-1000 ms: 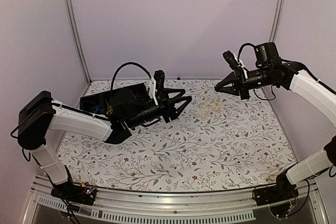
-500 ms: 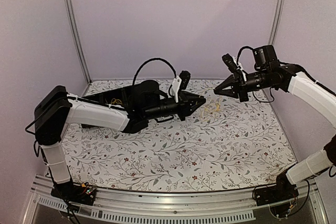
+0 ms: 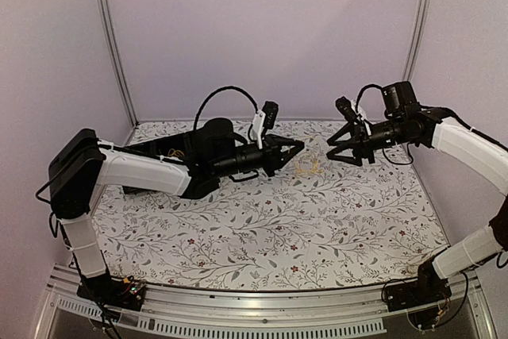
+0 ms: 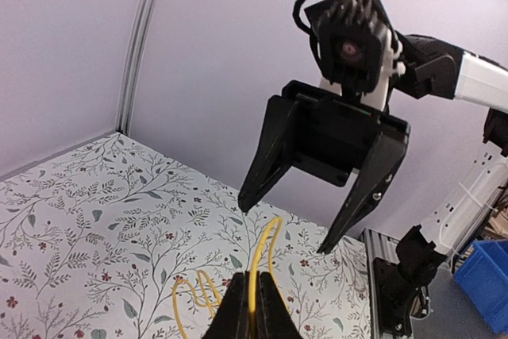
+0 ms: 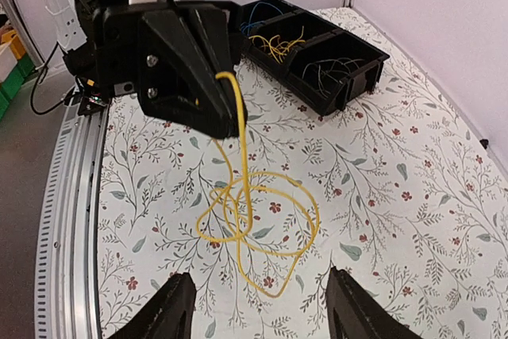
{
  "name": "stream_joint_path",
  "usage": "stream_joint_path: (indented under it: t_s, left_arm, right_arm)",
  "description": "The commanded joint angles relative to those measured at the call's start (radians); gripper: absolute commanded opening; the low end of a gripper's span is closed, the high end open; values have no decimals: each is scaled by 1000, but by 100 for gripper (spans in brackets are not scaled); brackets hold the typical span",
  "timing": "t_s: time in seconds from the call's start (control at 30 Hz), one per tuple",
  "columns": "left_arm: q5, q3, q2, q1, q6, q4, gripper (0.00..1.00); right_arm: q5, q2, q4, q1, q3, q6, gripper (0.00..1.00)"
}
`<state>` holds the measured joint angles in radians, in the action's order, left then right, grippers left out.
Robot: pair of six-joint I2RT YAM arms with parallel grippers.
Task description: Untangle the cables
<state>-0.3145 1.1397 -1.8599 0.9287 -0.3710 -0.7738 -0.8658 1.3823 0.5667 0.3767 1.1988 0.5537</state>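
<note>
Your left gripper (image 3: 299, 147) clenches the yellow cable (image 5: 238, 196). Your right gripper (image 3: 330, 149), at its 3 o'clock, stands released. The table (image 3: 278, 236) stretches toward 6 o'clock, with bins (image 5: 357, 77) at its 9 o'clock edge.

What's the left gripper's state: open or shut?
Shut. The left gripper pinches the yellow cable, tips together; the right wrist view shows the strand hanging from it.

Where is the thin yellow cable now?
In the top view, the thin yellow cable hangs above the back centre of the table, one strand pinched in the shut left tool, the open right tool just to its right.
</note>
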Motion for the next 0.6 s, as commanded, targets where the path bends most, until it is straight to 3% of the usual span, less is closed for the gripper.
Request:
stream_joint_path:
  t_s: [0.0, 0.2, 0.57]
  left_arm:
    - [-56, -21, 35, -36, -103, -88, 0]
    - [-98, -31, 28, -55, -200, -166, 0]
    - [-130, -18, 19, -56, -241, -173, 0]
  right_arm:
    - [91, -88, -26, -8, -87, 116, 64]
    - [154, -135, -9, 17, -144, 239, 66]
    - [368, -109, -160, 136, -167, 222, 63]
